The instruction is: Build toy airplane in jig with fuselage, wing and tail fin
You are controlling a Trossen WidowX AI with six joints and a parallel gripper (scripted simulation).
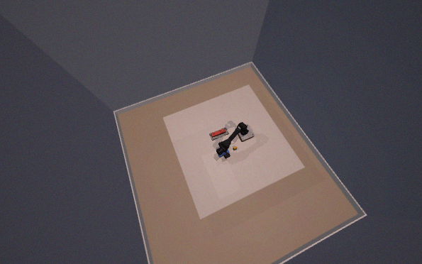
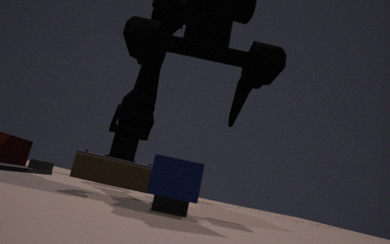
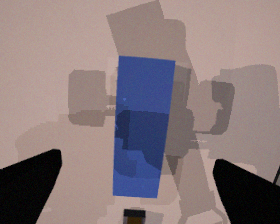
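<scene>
The blue wing lies level, raised on a dark block beneath it. My gripper is open and empty. It hangs above the wing, with one finger out to each side in the wrist view. The red fuselage sits in the grey cradle jig. The small orange tail fin stands beside the wing, with a dark part showing at its end. It is cut off at the wrist view's bottom edge and not seen in the exterior view.
The arm's base stands on the pale mat, behind the wing in the exterior view. The jig stands to one side of the wing, and the fin off one end. Shadows of the arm fall around the wing.
</scene>
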